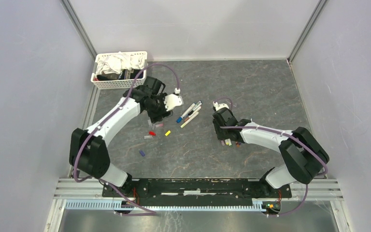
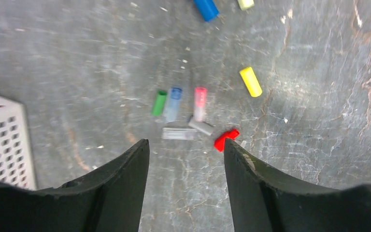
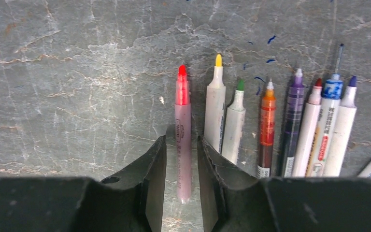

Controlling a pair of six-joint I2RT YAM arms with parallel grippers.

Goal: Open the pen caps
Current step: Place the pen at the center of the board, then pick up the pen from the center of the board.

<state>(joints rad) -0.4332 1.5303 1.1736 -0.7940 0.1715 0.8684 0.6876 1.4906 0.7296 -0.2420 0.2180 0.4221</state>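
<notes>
The left tool (image 2: 186, 142) and right tool (image 3: 181, 140) are open; a bump could roll the loose red pen (image 3: 182, 96) into the yellow pen (image 3: 216, 101).

Desk (image 1: 261, 87): dark grey stone-look top, pale veins, scuffs. Small blue flecks (image 3: 270, 38) on it in right wrist view. Left wall (image 1: 24, 72), back wall (image 1: 193, 24), right wall (image 1: 352, 72): plain pale grey panels, closing desk on three sides. Metal struts (image 1: 79, 26) in both far corners. Ribbed aluminium rail (image 1: 77, 185) along near edge. White slatted basket (image 1: 121, 84) in far left corner, cloths (image 1: 121, 62) inside. Light soft, even.
</notes>
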